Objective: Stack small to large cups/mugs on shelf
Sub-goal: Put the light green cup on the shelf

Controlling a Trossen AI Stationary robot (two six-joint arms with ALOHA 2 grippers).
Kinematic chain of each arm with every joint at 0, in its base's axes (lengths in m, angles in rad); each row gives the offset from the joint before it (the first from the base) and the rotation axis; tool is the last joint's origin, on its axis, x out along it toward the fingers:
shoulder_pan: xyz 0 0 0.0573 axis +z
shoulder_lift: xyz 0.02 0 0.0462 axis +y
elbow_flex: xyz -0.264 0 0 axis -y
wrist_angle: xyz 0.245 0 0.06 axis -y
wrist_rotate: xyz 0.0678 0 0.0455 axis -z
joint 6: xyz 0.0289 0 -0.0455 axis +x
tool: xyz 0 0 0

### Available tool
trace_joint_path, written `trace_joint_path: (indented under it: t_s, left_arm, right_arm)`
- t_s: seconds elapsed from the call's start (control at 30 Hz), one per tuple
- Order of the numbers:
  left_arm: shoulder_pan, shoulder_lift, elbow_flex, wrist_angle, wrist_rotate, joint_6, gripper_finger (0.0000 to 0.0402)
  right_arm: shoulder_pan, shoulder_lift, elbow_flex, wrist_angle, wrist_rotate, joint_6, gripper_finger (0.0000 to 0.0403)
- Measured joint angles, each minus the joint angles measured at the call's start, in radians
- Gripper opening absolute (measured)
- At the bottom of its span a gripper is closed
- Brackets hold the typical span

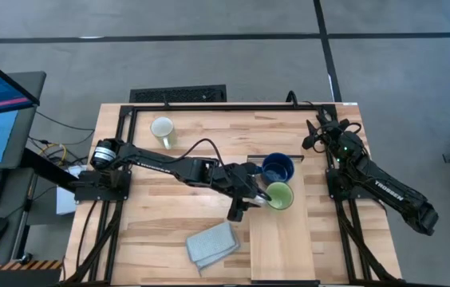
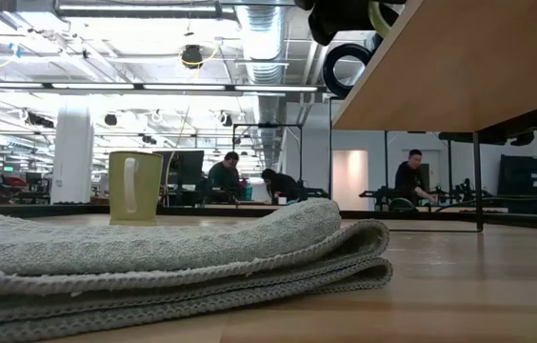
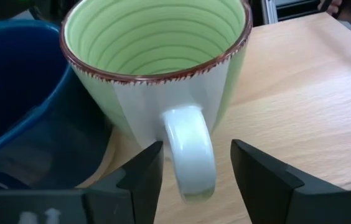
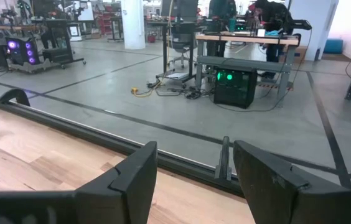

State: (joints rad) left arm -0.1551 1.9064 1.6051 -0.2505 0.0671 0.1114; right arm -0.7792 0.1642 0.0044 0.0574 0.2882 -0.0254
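Observation:
A light green mug (image 3: pixel 157 56) stands upright on its base on the light-wood shelf (image 1: pixel 282 239), close beside the dark blue mug (image 1: pixel 277 168), which stands at the shelf's far end. My left gripper (image 3: pixel 194 174) is open, level with the green mug, a finger on each side of its pale handle (image 3: pixel 188 149); it reaches in from the table's left (image 1: pixel 262 194). The cream mug (image 1: pixel 162 129) stands on the tabletop at the far left. My right gripper (image 4: pixel 194 180) waits open at the table's far right corner (image 1: pixel 316 134). My left gripper is open around the green mug's handle (image 3: pixel 191 162), coming in slanted downward from the table's left. One finger (image 3: pixel 256 174) stands clear of the handle. The other finger (image 3: pixel 147 174) is so close to it that I cannot tell whether it touches.
A folded grey-blue cloth (image 1: pixel 211 245) lies on the tabletop near the front edge, left of the shelf; in the low view the cloth (image 2: pixel 173 257) fills the foreground. Bare tabletop (image 1: pixel 169 215) lies between the cloth and the cream mug. People sit at desks in the room behind.

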Motion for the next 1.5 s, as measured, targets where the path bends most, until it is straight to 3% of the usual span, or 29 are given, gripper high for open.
trace_joint_path:
  t_s: [1.23, 1.5]
  left_arm:
    - [-0.002, 0.010, -0.005, 0.024, -0.021, -0.021, 0.0181]
    - [-0.002, 0.010, -0.005, 0.023, 0.042, -0.038, 0.0181]
  right_arm:
    - [0.000, 0.000, 0.000, 0.000, 0.000, 0.000, 0.0235]
    - [0.000, 0.000, 0.000, 0.000, 0.000, 0.000, 0.0235]
